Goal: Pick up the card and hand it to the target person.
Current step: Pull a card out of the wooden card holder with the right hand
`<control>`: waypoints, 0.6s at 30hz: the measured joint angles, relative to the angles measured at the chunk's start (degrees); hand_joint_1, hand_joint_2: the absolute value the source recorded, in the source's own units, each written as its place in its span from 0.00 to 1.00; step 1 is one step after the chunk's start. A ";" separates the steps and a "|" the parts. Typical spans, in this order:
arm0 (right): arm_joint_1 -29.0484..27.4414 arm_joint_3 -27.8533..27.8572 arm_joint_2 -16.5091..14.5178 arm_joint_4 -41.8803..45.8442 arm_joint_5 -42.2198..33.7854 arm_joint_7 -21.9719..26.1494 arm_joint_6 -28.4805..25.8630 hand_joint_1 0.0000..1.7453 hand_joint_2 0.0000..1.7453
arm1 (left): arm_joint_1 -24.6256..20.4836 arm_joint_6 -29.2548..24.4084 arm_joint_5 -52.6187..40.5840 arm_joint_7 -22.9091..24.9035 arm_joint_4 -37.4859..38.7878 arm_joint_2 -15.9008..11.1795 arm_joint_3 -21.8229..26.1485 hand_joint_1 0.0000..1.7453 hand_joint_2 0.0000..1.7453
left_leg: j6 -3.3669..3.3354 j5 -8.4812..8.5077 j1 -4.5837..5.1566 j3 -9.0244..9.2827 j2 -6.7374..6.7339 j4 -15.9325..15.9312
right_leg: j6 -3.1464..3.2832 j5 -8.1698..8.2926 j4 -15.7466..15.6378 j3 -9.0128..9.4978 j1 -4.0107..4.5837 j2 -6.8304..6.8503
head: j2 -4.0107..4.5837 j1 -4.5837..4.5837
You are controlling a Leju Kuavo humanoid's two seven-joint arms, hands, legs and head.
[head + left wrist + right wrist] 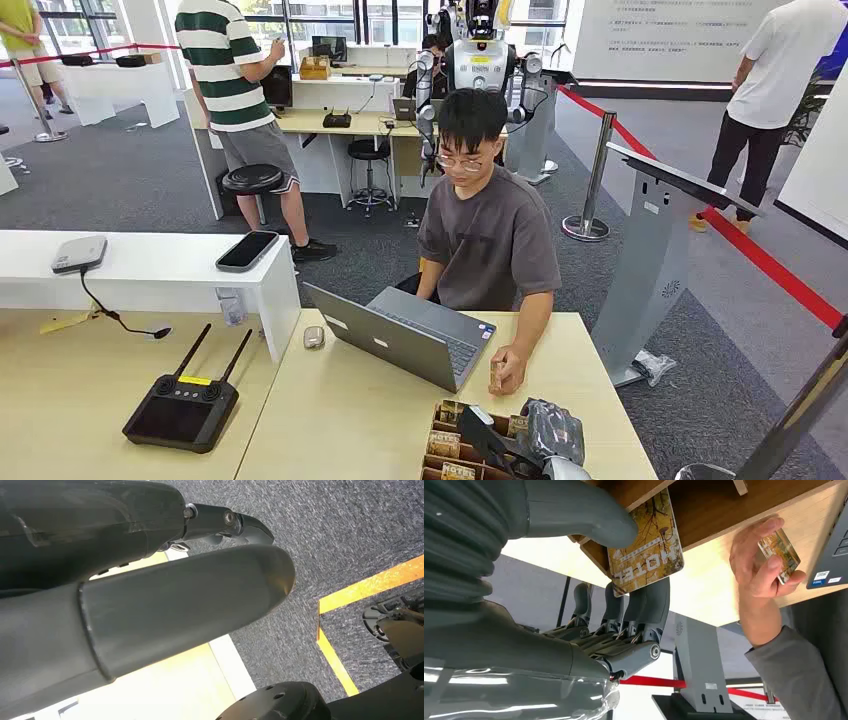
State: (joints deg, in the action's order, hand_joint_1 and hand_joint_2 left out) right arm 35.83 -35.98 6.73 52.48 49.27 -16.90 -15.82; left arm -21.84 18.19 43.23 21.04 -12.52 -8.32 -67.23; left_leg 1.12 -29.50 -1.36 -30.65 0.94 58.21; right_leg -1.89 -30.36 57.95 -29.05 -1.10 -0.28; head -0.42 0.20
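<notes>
One card (645,542) matters here, and the right hand (624,580) already has it: in the right wrist view the thick grey thumb presses its printed face, lettered HOTEL, while the darker fingers (651,600) back it from the other side, so the card is pinched at the open edge of the wooden card box (724,515) and seems partly drawn out of its slot. From the head view the same hand (540,440) sits low at the near right of the table (340,410), over the box (445,450) with its rows of like cards. The seated person (490,230) lies straight ahead of that hand, across the table, and the person's hand (507,372) rests on the tabletop just beyond the box, beside the open laptop (400,335); in the wrist view that hand (759,562) holds a small card-like piece of its own. The card's long axis appears to run roughly along the line from the robot's hand toward the box wall, so the likely move is a lift clear of the slot and then a short reach forward. The laptop's corner and the box rim stand nearest to that path. The left hand (150,610) hangs low over grey carpet, far from the card; whether it is clenched or released cannot be told. A mouse (314,337), a black controller (185,405) and a phone (247,250) lie well off to the left.
</notes>
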 joint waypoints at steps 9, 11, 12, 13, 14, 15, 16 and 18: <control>0.04 -0.07 0.00 -0.06 -0.10 0.03 -0.01 0.69 1.00 | 0.00 0.00 0.00 0.01 0.00 -0.01 0.00 0.00 0.00 | 0.00 0.00 0.00 0.00 0.00 0.00 | 0.00 0.00 0.00 0.00 0.00 0.00 | 0.00 0.00; 0.04 -0.08 0.00 -0.07 -0.22 0.11 -0.02 0.68 1.00 | 0.00 0.00 0.00 0.01 0.00 -0.01 0.00 0.00 0.00 | 0.00 0.00 0.00 0.00 0.00 0.00 | 0.00 0.00 0.00 0.00 0.00 0.00 | 0.00 -0.01; 0.05 -0.10 0.00 -0.08 -0.26 0.17 -0.02 0.68 1.00 | 0.00 0.00 0.01 0.01 0.00 -0.01 0.00 0.00 0.00 | 0.00 0.00 0.00 0.00 0.00 0.00 | 0.00 0.00 0.00 0.00 0.00 0.00 | 0.00 -0.01; 0.06 -0.14 0.00 -0.11 -0.28 0.23 -0.02 0.68 1.00 | 0.00 -0.01 0.02 0.00 0.00 -0.01 0.00 0.00 0.00 | 0.00 0.00 0.00 0.00 0.00 0.00 | 0.00 0.00 0.00 0.00 0.00 0.00 | 0.00 -0.01; 0.09 -0.18 0.00 -0.15 -0.32 0.31 -0.02 0.68 1.00 | 0.00 -0.01 0.04 -0.01 0.00 -0.01 0.00 0.00 0.00 | 0.00 0.00 0.00 0.00 0.00 0.00 | 0.00 0.00 0.00 0.00 0.00 0.00 | 0.00 -0.01; 0.11 -0.21 0.00 -0.21 -0.38 0.37 -0.02 0.70 1.00 | 0.00 -0.02 0.08 -0.01 0.00 -0.01 0.00 0.00 0.00 | 0.00 0.00 0.00 0.00 0.00 0.00 | 0.00 0.00 0.00 0.00 0.00 0.00 | 0.00 -0.01; 0.14 -0.25 0.00 -0.27 -0.46 0.43 -0.02 0.73 1.00 | 0.00 -0.02 0.11 0.00 0.00 -0.01 0.00 0.00 0.00 | 0.00 0.00 0.00 0.00 0.00 0.00 | 0.00 0.00 0.00 0.00 0.00 0.00 | 0.00 -0.01; 0.19 -0.30 0.01 -0.35 -0.71 0.59 -0.02 0.78 1.00 | 0.01 -0.03 0.16 0.01 0.00 -0.02 0.00 0.00 0.00 | 0.00 0.00 0.00 0.00 -0.01 0.00 | 0.00 0.00 0.00 0.00 0.00 0.00 | 0.00 0.00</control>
State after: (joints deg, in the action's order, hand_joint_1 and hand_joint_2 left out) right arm 36.02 -36.27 6.74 52.13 48.56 -16.31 -15.85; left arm -21.83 18.16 43.39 21.05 -12.52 -8.34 -67.23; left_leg 1.12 -29.50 -1.36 -30.65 0.93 58.21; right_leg -1.89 -30.36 57.95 -29.05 -1.10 -0.28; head -0.42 0.20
